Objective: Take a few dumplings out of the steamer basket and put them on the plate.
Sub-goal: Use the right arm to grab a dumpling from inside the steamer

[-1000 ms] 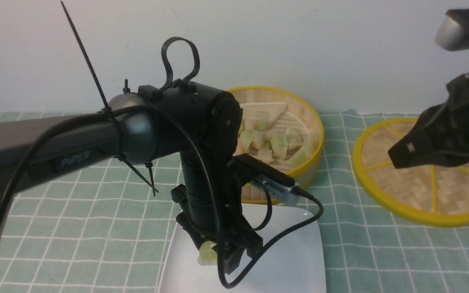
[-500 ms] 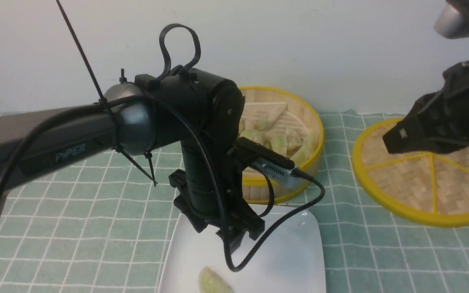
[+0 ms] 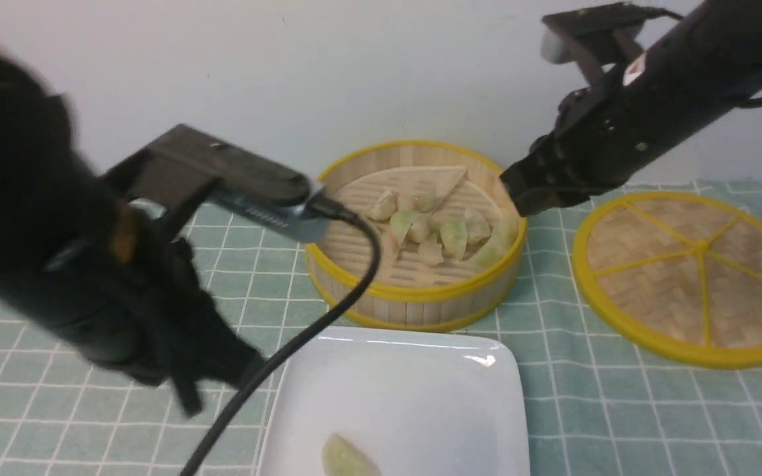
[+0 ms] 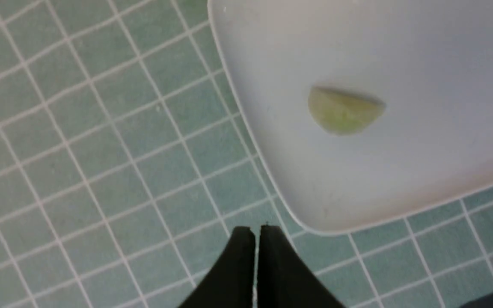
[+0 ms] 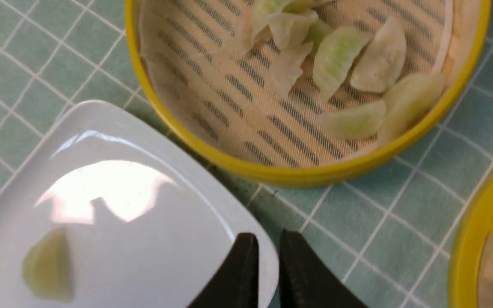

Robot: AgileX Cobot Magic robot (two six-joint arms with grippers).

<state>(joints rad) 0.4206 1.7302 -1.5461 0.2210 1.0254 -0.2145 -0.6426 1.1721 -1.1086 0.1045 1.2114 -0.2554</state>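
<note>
The steamer basket (image 3: 414,305) stands at the back middle with several dumplings (image 3: 444,233) in it; it also shows in the right wrist view (image 5: 302,173), with its dumplings (image 5: 336,60). The plate (image 3: 414,390) lies in front of it. One dumpling (image 3: 348,459) lies on the plate near its front edge, also seen in the left wrist view (image 4: 344,110) and the right wrist view (image 5: 47,265). My left gripper (image 3: 186,400) is blurred, left of the plate; it is shut and empty (image 4: 255,231). My right gripper (image 3: 518,193) hovers over the basket's right rim, empty, jaws a narrow gap apart (image 5: 265,239).
The flat woven yellow-rimmed lid (image 3: 692,271) lies to the right of the basket. A green checked cloth (image 3: 586,396) covers the table. A white wall stands close behind the basket. The left arm's cable (image 3: 328,311) hangs beside the plate's left corner.
The left gripper let the dumpling go onto the plate, then swung left off the plate. The right arm moved left from over the lid to the basket's right rim.
</note>
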